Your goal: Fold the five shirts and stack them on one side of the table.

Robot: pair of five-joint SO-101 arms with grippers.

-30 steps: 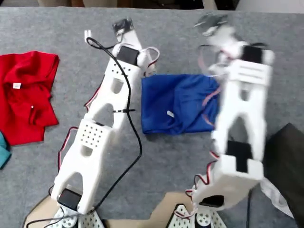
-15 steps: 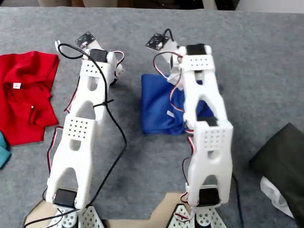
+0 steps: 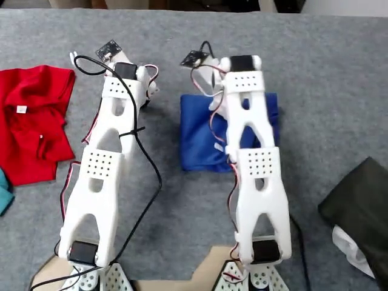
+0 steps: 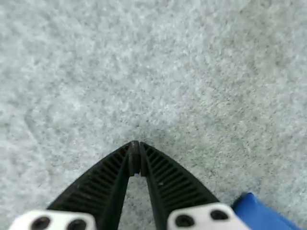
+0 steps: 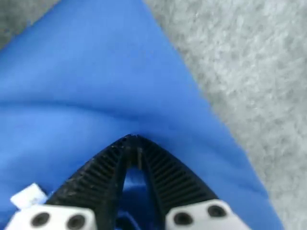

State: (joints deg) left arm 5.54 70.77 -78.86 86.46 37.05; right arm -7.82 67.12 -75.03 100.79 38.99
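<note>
A folded blue shirt (image 3: 200, 136) lies on the grey table at the centre. My right arm (image 3: 245, 103) stretches over it. In the right wrist view my right gripper (image 5: 132, 140) is shut, its tips down on the blue shirt (image 5: 96, 81) near an edge. My left arm (image 3: 121, 100) is to the left of the shirt. My left gripper (image 4: 135, 145) is shut over bare grey cloth, with a corner of the blue shirt (image 4: 259, 214) beside it. A crumpled red shirt (image 3: 30, 121) lies at the far left.
A teal garment (image 3: 3, 197) pokes in at the left edge below the red shirt. A dark garment (image 3: 357, 212) with something white (image 3: 347, 244) under it sits at the right front. A black cable (image 3: 151, 176) hangs along the left arm.
The right arm swung left from the shirt's right side and now lies over the blue shirt. The left arm shifted left, off the shirt's top left corner, then held still.
</note>
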